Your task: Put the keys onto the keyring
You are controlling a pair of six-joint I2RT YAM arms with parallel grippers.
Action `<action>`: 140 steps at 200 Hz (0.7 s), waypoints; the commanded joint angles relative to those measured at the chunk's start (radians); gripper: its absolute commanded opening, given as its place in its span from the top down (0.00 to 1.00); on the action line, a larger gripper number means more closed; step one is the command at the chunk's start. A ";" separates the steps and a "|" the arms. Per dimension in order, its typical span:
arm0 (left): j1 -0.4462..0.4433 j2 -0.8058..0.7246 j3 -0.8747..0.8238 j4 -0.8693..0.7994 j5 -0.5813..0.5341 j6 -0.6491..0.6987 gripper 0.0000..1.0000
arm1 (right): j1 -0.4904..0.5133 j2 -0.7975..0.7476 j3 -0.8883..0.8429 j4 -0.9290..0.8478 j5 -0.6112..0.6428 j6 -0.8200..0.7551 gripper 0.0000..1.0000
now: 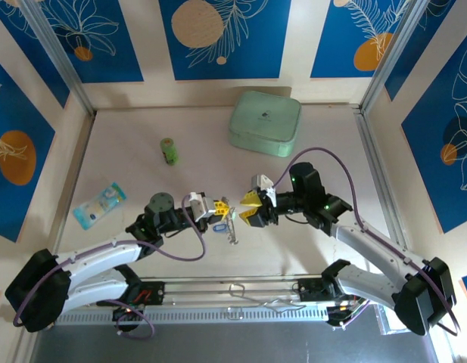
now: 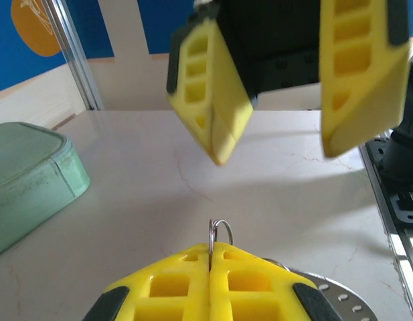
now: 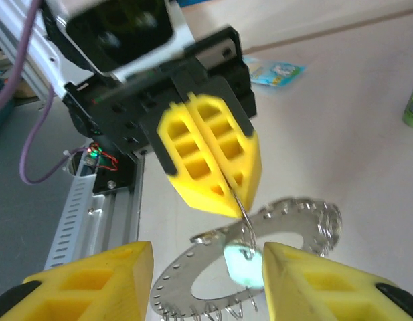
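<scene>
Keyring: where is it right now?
Mid-table between the two tools: the large silvery metal keyring is below the left tool, which pinches a wire loop on its rim, facing the open right tool.

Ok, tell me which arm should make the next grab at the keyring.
Right, I'd judge. The right gripper is open with the keyring ahead between its fingers; the left gripper is shut on a thin wire loop, so it is busy holding.
</scene>
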State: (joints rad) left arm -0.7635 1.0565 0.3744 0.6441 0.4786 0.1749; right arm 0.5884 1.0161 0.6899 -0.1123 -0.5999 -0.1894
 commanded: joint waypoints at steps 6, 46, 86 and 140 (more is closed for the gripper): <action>-0.003 0.003 -0.011 0.114 0.012 0.007 1.00 | 0.028 -0.001 -0.022 0.040 0.100 0.012 0.56; -0.003 0.003 -0.011 0.115 0.031 0.004 1.00 | 0.048 0.040 0.004 0.054 0.109 0.009 0.60; -0.002 0.001 -0.011 0.116 0.039 0.001 1.00 | 0.066 0.079 0.029 0.043 0.139 0.008 0.73; -0.003 -0.006 -0.012 0.103 0.041 0.008 1.00 | 0.060 0.072 0.030 0.048 0.111 0.017 0.80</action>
State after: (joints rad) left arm -0.7635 1.0576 0.3706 0.6994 0.4904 0.1749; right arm 0.6487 1.0969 0.6868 -0.0666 -0.4706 -0.1776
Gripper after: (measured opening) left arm 0.043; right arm 0.199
